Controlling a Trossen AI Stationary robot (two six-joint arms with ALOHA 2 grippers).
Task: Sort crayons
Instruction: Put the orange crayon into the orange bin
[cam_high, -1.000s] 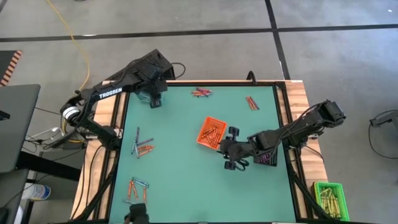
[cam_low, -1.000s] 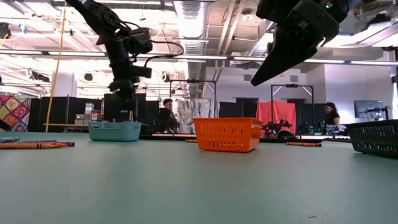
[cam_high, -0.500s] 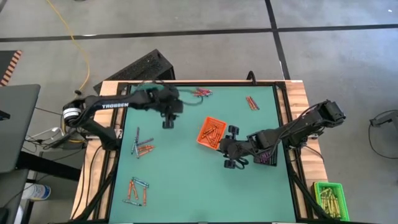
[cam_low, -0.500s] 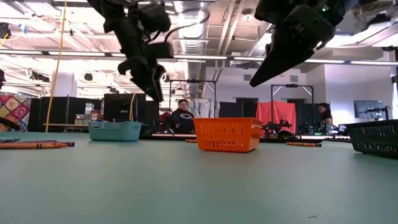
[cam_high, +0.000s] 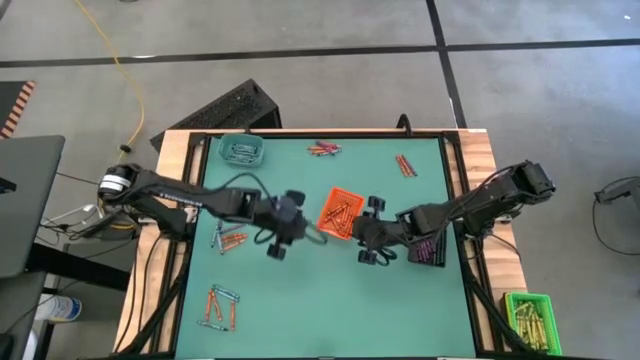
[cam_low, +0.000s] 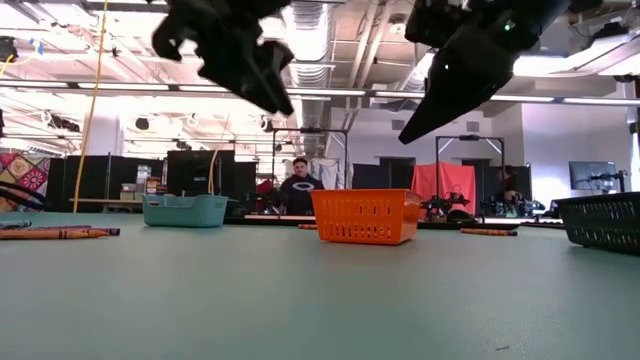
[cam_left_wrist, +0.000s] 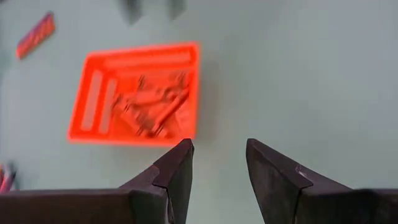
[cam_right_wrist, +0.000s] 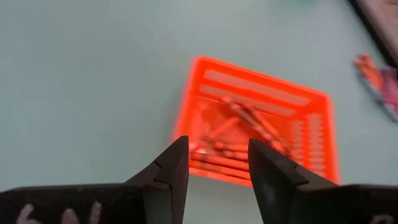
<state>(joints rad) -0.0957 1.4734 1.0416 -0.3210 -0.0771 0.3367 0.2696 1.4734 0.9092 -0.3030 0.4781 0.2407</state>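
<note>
Green surface: orange slatted plastic basket of crayons between the left end effector and right end effector, both spread, empty.

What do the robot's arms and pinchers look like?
Both arms are dark, nearly black, built from jointed segments with thin black cables looping along them. The left arm has white lettering on its side. The left gripper and right gripper each end in two dark, wedge-shaped fingers.

The middle tray holds crayons, with the left tool and right tool either side.
</note>
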